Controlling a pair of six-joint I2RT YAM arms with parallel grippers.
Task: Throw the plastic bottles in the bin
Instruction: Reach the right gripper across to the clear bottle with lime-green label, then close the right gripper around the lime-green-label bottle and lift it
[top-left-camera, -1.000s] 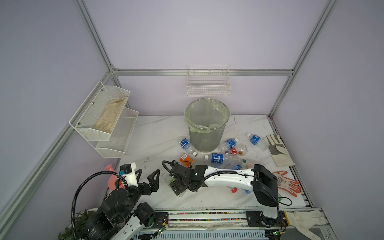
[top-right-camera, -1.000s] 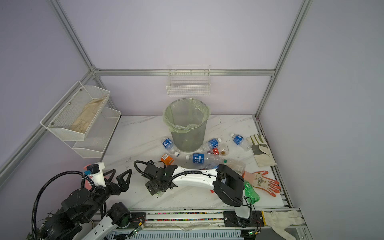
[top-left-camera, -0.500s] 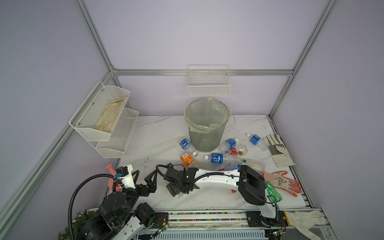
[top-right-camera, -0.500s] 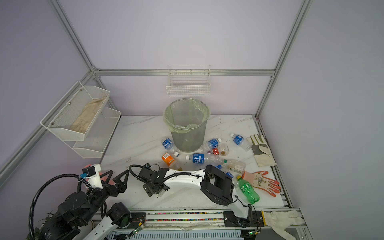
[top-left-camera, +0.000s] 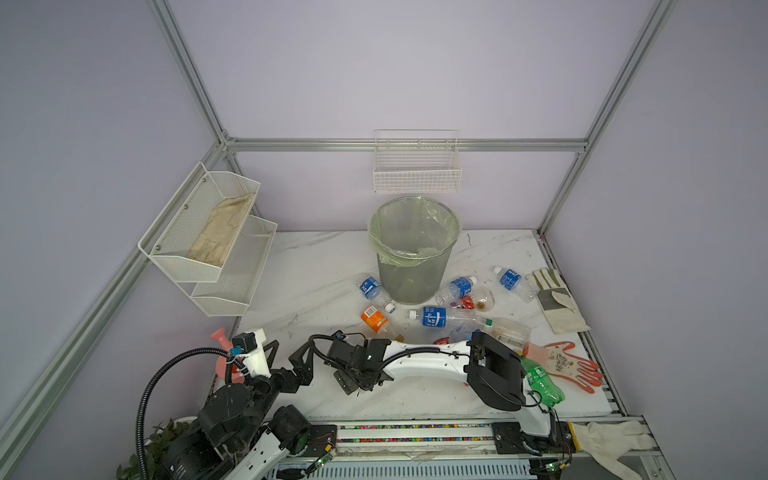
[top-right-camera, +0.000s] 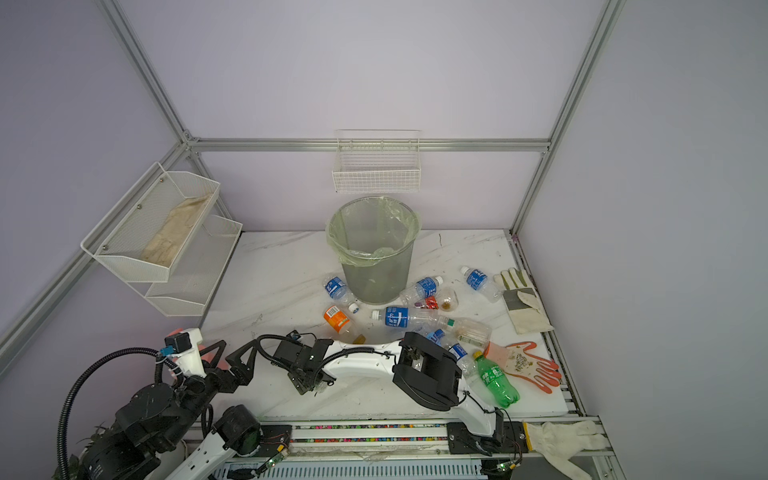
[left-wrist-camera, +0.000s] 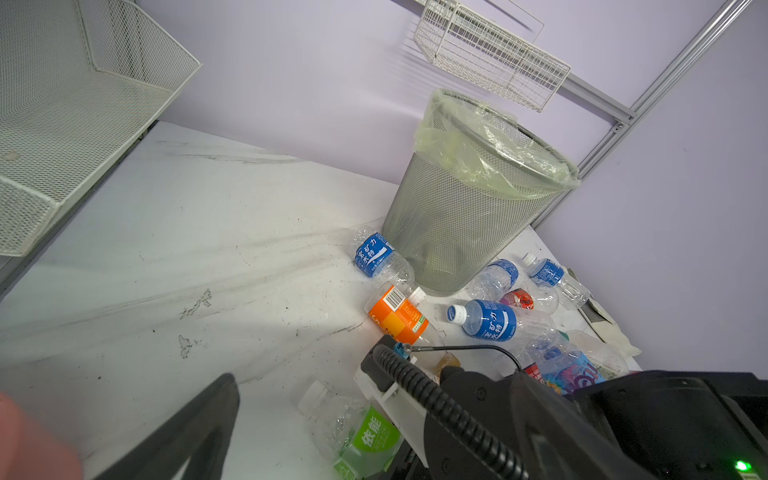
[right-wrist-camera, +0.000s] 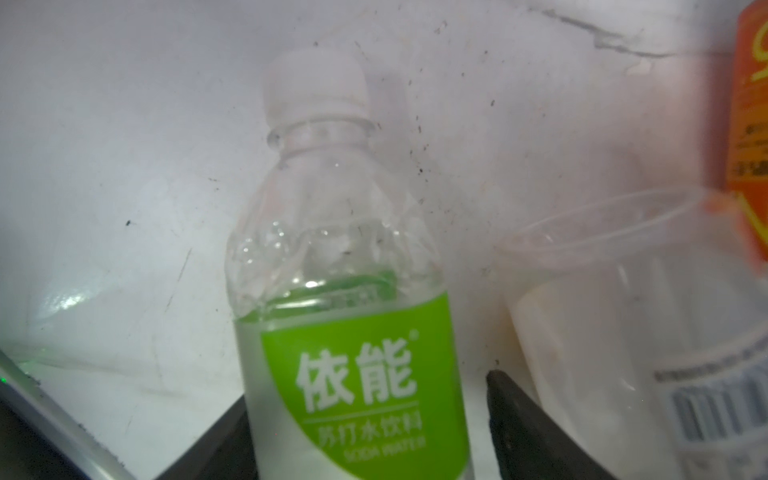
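- Tabletop (top-left-camera: 316, 266): white marble, scuffed, carries everything in both top views.
- Rack (top-left-camera: 208, 249): white mesh, two tiers, on the left wall; pale cloth (top-left-camera: 220, 232) lies in the upper tier.
- Bin (top-left-camera: 415, 257): grey mesh with a pale green bag liner, upright at rear centre of the tabletop, below the wall basket (top-left-camera: 417, 170).
- Right arm (top-left-camera: 424, 361): white, low over the front of the tabletop, reaching left past the middle.
- Left arm (top-left-camera: 232, 407): black, at the front left corner; pink watering can (top-left-camera: 219, 337) partly hidden behind it.
- Gloves: grey-white glove (top-left-camera: 552, 299) at the right edge, orange glove (top-left-camera: 569, 363) nearer the front, white glove (top-left-camera: 611, 440) on the front rail.
- Left gripper (top-left-camera: 286, 358): spread wide, holding nothing, near the right gripper but apart.
- Right gripper (right-wrist-camera: 368, 390): jaws stand either side of the green-label bottle (right-wrist-camera: 349, 332); a gap shows on one side, so it is open around it, not clamped.
- Green-tinted bottle (top-left-camera: 540, 382): on its side at front right, just beside the orange glove.
- Plastic bottles: a loose scatter in front of the bin, lying on the tabletop. Blue-label bottle (top-left-camera: 372, 289) just beside the bin's left foot, orange-label bottle (top-left-camera: 374, 319) nearer the front, long blue-label bottle (top-left-camera: 436, 318) in the middle, red-label bottle (top-left-camera: 467, 302) right of the bin.
- Green-label bottle lies on its side, white cap on, front left of centre, well apart from the bin.
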